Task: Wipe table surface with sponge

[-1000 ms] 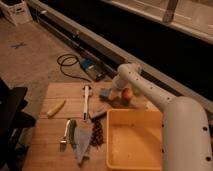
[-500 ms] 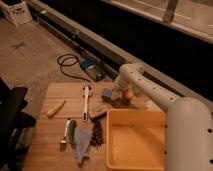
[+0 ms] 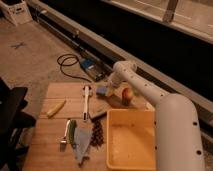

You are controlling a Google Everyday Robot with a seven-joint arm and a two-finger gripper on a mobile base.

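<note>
A small blue-grey sponge (image 3: pixel 102 91) is held in my gripper above the wooden table (image 3: pixel 50 150) near its far edge. My gripper (image 3: pixel 107 89) is at the end of the white arm (image 3: pixel 150 95). It is down at the sponge, closed on it. The arm reaches in from the lower right, bent at a joint (image 3: pixel 123 68) above the table's far edge.
An orange-brown fruit (image 3: pixel 127 95) sits just right of the sponge. A yellow bin (image 3: pixel 131 145) fills the front right. A white utensil (image 3: pixel 86 100), a banana (image 3: pixel 56 107), a green-handled tool (image 3: pixel 71 131), a grey cloth (image 3: pixel 82 144) and a dark cluster (image 3: pixel 97 132) lie to the left. Cables (image 3: pixel 70 65) lie on the floor beyond.
The arm's bent joint and the gripper have shifted slightly to the left along the far edge, taking the sponge along. Nothing else has moved.
</note>
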